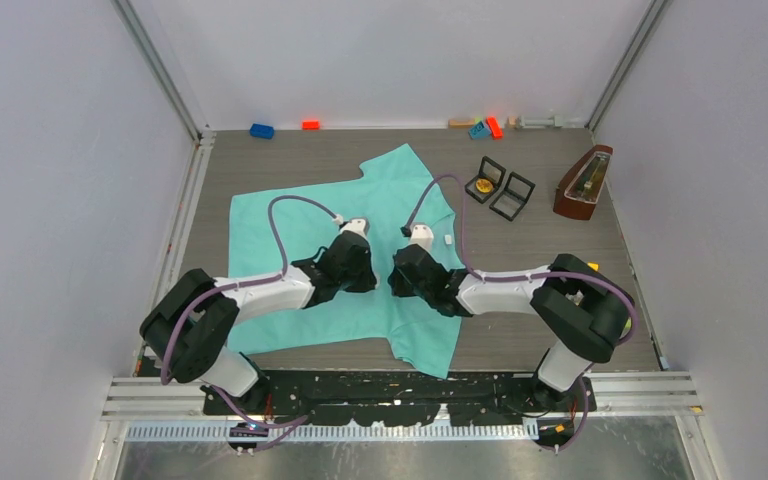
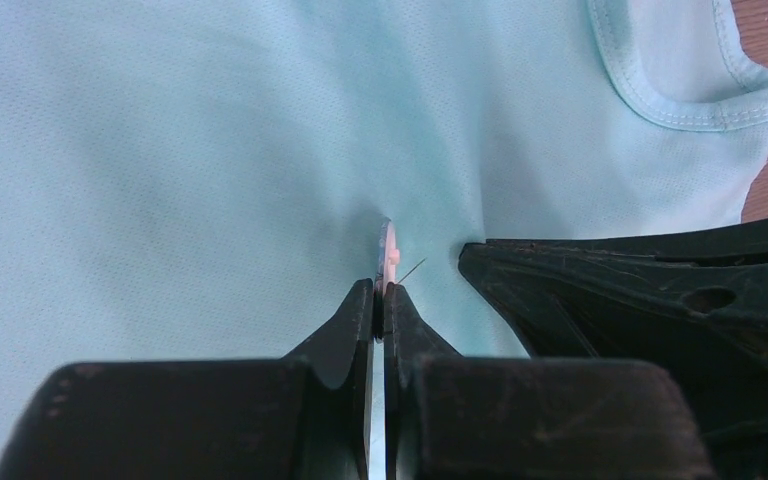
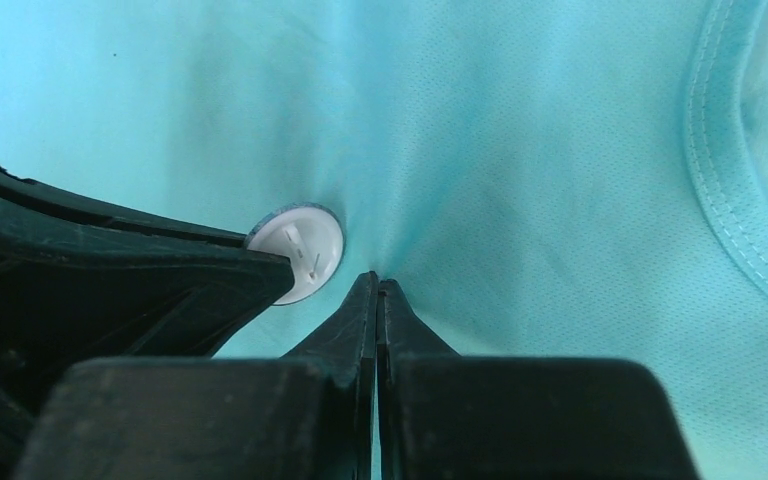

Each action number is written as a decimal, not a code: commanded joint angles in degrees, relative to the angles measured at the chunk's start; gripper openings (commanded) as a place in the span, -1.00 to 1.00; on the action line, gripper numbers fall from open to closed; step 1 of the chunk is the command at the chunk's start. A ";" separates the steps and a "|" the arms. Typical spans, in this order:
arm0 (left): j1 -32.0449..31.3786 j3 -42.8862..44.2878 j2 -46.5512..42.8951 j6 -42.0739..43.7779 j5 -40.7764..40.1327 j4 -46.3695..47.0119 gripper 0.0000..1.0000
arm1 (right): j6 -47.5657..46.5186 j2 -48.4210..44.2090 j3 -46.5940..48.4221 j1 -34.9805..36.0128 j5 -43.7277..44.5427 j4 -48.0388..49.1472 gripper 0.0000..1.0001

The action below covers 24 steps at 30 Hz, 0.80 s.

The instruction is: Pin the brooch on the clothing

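The turquoise T-shirt (image 1: 290, 225) lies flat on the table, neck towards the right. My left gripper (image 1: 365, 277) is shut on the brooch (image 2: 387, 252), a small round white disc seen edge-on in the left wrist view, with its thin pin (image 2: 412, 269) sticking out to the right, just over the fabric. The right wrist view shows the brooch's white back (image 3: 298, 250). My right gripper (image 1: 399, 277) is shut on a pinched fold of the shirt fabric (image 3: 520, 180), right beside the brooch. The two grippers nearly touch.
Two small open black boxes (image 1: 485, 180) (image 1: 512, 196) lie right of the shirt, one holding a gold item. A brown wooden metronome (image 1: 584, 183) stands at the right. Coloured blocks (image 1: 261, 130) (image 1: 487, 128) lie along the back wall.
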 commanded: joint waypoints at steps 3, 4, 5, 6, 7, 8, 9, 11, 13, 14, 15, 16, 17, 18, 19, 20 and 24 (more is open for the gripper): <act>-0.87 2.58 1.09 1.93 -1.10 -1.68 -1.00 | 0.99 -2.82 -1.00 -0.42 -1.47 8.29 -0.99; -0.88 3.02 1.46 2.26 -1.10 -2.26 -1.00 | 1.02 -2.89 -1.15 -0.46 -1.71 8.56 -0.99; -0.94 3.46 1.80 2.53 -1.10 -2.86 -1.00 | 1.00 -3.14 -1.53 -0.46 -1.78 9.14 -0.99; -1.01 3.84 2.13 3.01 -1.17 -3.34 -1.00 | 1.00 -3.32 -1.72 -0.44 -1.88 9.38 -0.99; -1.09 4.13 2.35 3.30 -1.31 -3.81 -1.00 | 1.00 -3.67 -1.95 -0.48 -1.82 9.61 -0.99; -1.18 4.40 2.46 3.62 -1.47 -4.14 -1.00 | 0.94 -3.84 -2.07 -0.49 -1.78 9.66 -0.99; -1.27 4.60 2.55 3.86 -1.64 -4.39 -1.00 | 0.90 -4.19 -2.30 -0.47 -1.77 9.70 -0.99; -1.55 4.90 2.68 4.32 -2.08 -4.77 -1.00 | 0.86 -4.61 -2.48 -0.49 -1.70 9.71 -0.99; -1.79 5.17 2.85 4.73 -2.49 -5.18 -1.00 | 0.74 -4.84 -2.59 -0.50 -1.69 9.79 -0.99; -1.90 5.23 2.86 4.93 -2.65 -5.34 -1.00 | 0.68 -4.87 -2.61 -0.50 -1.70 9.84 -0.99; -2.07 5.27 2.94 5.09 -2.68 -5.41 -1.00 | 0.52 -4.89 -2.57 -0.50 -1.69 9.77 -0.99; -2.17 5.27 2.95 5.20 -2.74 -5.42 -1.00 | 0.44 -4.85 -2.50 -0.50 -1.73 9.74 -0.99; -2.27 5.27 3.01 5.30 -2.64 -5.37 -1.00 | 0.22 -4.73 -2.38 -0.50 -1.95 9.65 -0.99; -2.36 5.28 3.03 5.41 -2.60 -5.37 -1.00 | 0.11 -4.46 -2.21 -0.50 -2.12 9.60 -0.99; -2.45 5.35 3.11 5.47 -2.62 -5.28 -1.00 | -0.01 -4.33 -2.06 -0.50 -2.71 9.51 -0.99; -2.46 5.36 3.20 5.44 -2.57 -5.20 -1.00 | -0.09 -3.90 -1.71 -0.50 -3.03 9.31 -0.99; -2.46 5.37 3.54 4.50 -2.19 -4.23 -1.00 | -0.63 -2.58 -0.83 -0.50 -5.25 8.99 -0.99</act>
